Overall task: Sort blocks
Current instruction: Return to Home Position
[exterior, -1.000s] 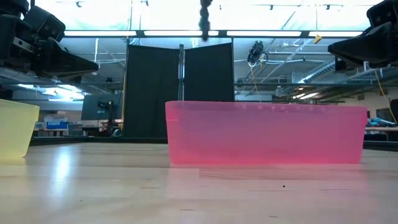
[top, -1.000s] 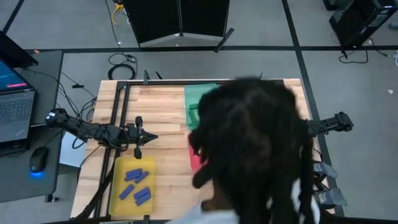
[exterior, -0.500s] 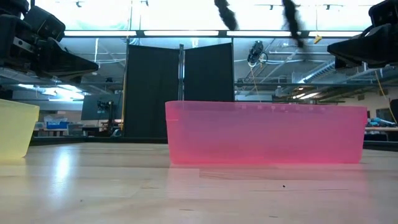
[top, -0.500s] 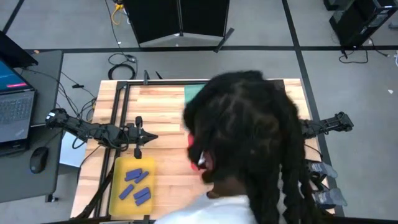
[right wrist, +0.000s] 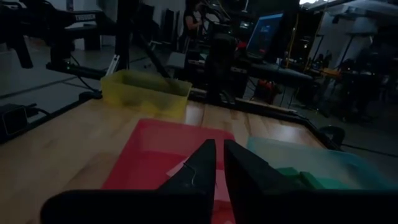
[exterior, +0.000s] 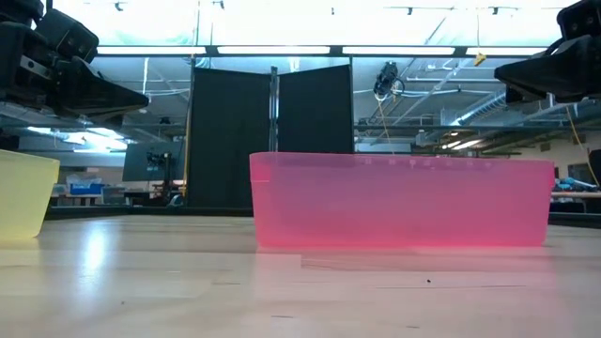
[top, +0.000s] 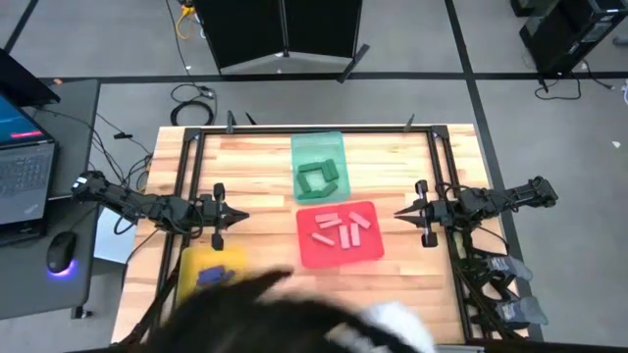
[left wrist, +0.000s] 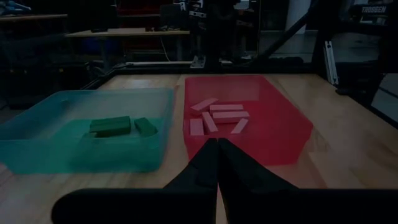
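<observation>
A person's head point(top: 294, 319) has pulled back from the middle of the table point(top: 255, 167) to its near edge in the high view. That uncovers the green tray point(top: 319, 145), the red tray point(top: 339, 257) of pink blocks point(top: 341, 229) and the right gripper point(top: 400, 212). The head now hides part of the yellow tray point(top: 192, 263).

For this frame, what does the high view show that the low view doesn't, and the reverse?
Only the high view: the green bin and green blocks, the pink blocks inside the pink bin, a blue block in the yellow bin, a person's head partly covering that bin. Only the low view: the room behind, with ceiling lights. Both: pink bin, yellow bin, left gripper and right gripper, one at each side.
</observation>
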`<control>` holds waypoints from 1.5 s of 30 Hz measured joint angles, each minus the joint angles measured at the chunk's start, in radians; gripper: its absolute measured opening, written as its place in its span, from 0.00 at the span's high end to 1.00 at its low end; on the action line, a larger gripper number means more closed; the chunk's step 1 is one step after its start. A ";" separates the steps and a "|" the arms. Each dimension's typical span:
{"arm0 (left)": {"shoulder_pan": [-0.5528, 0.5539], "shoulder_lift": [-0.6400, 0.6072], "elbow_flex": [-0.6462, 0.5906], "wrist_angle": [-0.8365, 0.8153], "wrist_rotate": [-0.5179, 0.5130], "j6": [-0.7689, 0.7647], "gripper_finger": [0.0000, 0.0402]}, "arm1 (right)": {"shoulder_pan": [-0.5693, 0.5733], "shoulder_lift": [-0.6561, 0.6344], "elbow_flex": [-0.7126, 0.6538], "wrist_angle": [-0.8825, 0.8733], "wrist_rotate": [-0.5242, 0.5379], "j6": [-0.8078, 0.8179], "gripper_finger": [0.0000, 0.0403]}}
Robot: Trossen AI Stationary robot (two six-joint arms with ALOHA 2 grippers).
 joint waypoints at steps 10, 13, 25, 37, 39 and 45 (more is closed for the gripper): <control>0.000 0.000 0.000 0.000 0.000 0.000 0.96 | 0.000 0.000 0.000 0.001 -0.005 0.000 0.88; 0.000 0.000 0.000 0.000 0.000 0.000 0.96 | 0.000 0.000 0.000 0.001 -0.005 0.000 0.88; 0.000 0.000 0.000 0.000 0.000 0.000 0.96 | 0.000 0.000 0.000 0.001 -0.005 0.000 0.87; 0.000 0.000 0.000 0.000 0.000 0.000 0.96 | 0.000 0.000 0.000 0.001 -0.004 0.000 0.88; 0.000 0.000 0.000 0.000 0.000 0.000 0.96 | 0.000 0.000 0.000 0.001 -0.004 0.000 0.88; 0.000 0.000 0.000 0.000 0.000 0.000 0.96 | 0.000 0.000 0.000 0.001 -0.004 0.000 0.87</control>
